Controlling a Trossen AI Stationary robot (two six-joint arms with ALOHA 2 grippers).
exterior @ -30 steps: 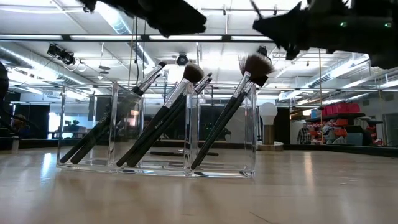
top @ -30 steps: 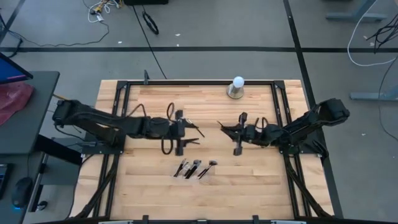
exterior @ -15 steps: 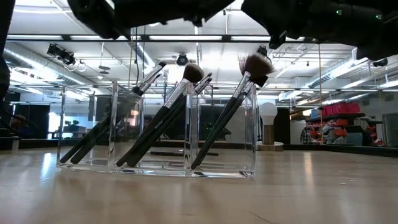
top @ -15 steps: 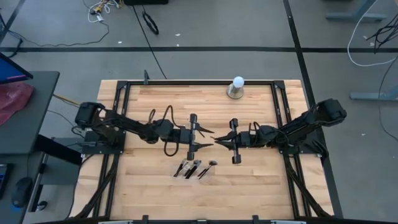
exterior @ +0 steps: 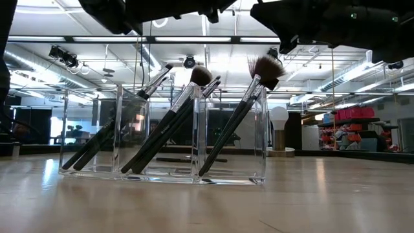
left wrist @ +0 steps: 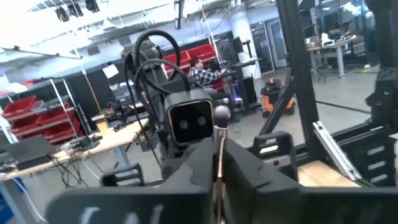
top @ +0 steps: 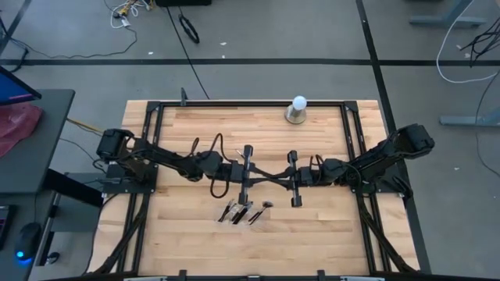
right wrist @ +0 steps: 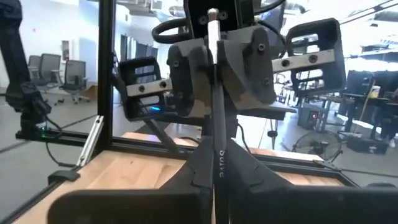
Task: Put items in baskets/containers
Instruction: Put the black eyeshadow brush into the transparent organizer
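Left gripper (top: 258,172) and right gripper (top: 280,176) both clamped on one makeup brush (top: 269,175) mid-frame, clear tray (exterior: 162,133) of brushes just below, lower centre.

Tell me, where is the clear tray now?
In the high view, the clear tray sits just in front of the table's middle, centre-left, just below the left gripper.

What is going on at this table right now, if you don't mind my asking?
The two arms are meeting in mid-air above the middle of the table, passing one makeup brush between them. The right gripper is shut on its handle, and the left gripper has closed on the other end. Below them, toward the table's front edge, the clear container already holds several brushes leaning in its compartments. A white ball-shaped object stands at the far edge.
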